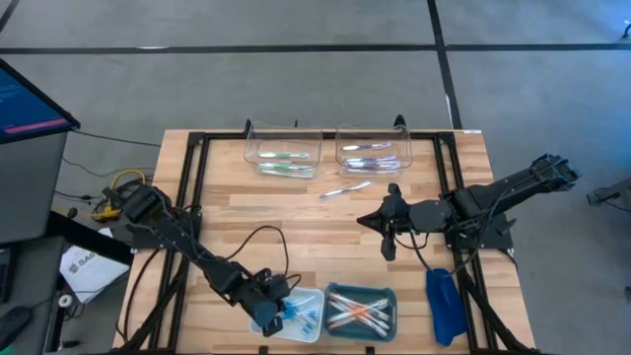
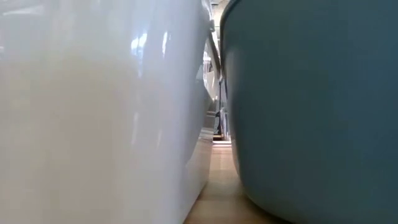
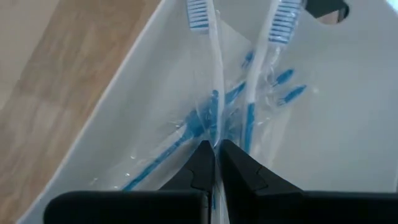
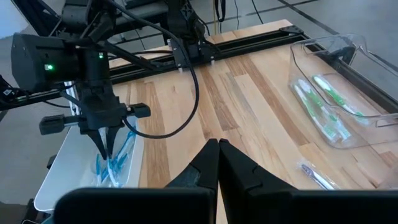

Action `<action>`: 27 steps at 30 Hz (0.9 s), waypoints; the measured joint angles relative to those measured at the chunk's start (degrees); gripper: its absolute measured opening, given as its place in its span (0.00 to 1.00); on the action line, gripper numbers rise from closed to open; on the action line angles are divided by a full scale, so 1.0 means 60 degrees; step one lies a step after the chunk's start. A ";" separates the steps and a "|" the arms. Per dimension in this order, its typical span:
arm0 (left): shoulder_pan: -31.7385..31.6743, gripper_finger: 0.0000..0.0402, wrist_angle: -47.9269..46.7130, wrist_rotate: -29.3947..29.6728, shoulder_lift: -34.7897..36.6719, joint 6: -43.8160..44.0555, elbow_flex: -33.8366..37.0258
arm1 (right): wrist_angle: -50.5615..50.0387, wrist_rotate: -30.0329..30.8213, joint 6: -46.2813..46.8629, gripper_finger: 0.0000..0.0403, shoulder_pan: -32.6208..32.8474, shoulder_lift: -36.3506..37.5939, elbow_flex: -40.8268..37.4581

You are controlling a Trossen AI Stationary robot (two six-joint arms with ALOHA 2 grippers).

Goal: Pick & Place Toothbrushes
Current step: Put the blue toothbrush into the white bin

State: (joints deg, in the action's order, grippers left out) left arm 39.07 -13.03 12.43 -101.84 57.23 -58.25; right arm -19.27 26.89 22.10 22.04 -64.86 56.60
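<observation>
- Sorting looks underway and nearly finished: the clear plastic bin on the left of the far row (image 1: 283,151) holds a few green-handled toothbrushes (image 1: 284,158), and the clear plastic bin beside it (image 1: 374,150) holds a few silvery, wrapped ones (image 1: 367,148).
- One clear-wrapped toothbrush (image 1: 344,189) lies loose on the wooden slat table (image 1: 296,212), just in front of the second clear bin and outside it, so it counts as unplaced.
- At the near edge, the white rectangular tray (image 1: 314,329) holds blue-bristled toothbrushes in clear wrap (image 3: 205,118), and the teal rectangular tray (image 1: 362,308) next to it carries a heap of pink, orange and white ones (image 1: 355,314); my judgement is that most of the stock is already sorted.
- Left claw (image 1: 272,314) is down inside the white tray, its fingers clenched on the clear wrap of one blue toothbrush, as the left wrist view shows; it has not been lifted clear of the tray.
- Right claw (image 1: 387,234) hangs over the bare middle of the table, clenched and holding nothing, well apart from both trays.
- A dark-blue oblong object (image 1: 443,306) lies at the near right of the table.
</observation>
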 joint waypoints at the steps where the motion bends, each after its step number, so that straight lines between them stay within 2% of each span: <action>1: 0.0000 0.02 -0.0005 0.0020 -0.0028 -0.0002 0.0004 | -0.0001 0.0000 0.0000 0.00 -0.0002 0.0000 0.0000; 7: 0.0000 0.09 0.0019 0.0024 0.0018 -0.0027 0.0122 | -0.0004 0.0000 0.0002 0.00 0.0001 0.0000 0.0000; 13: 0.0000 0.19 -0.0045 -0.0072 0.0091 0.0004 0.0135 | -0.0004 0.0000 -0.0002 0.00 0.0000 0.0000 0.0000; 22: 0.0011 0.48 0.0036 -0.0150 0.0401 0.0040 0.0119 | -0.0022 0.0000 -0.0002 0.00 -0.0003 0.0000 0.0000; 27: 0.0011 0.62 0.0036 -0.0062 0.1130 0.0044 0.0119 | -0.0033 0.0000 -0.0002 0.00 -0.0003 0.0000 0.0000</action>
State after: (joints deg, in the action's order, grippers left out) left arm 39.13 -12.82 12.06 -95.06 57.49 -57.54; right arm -19.46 26.89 22.09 22.02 -64.86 56.60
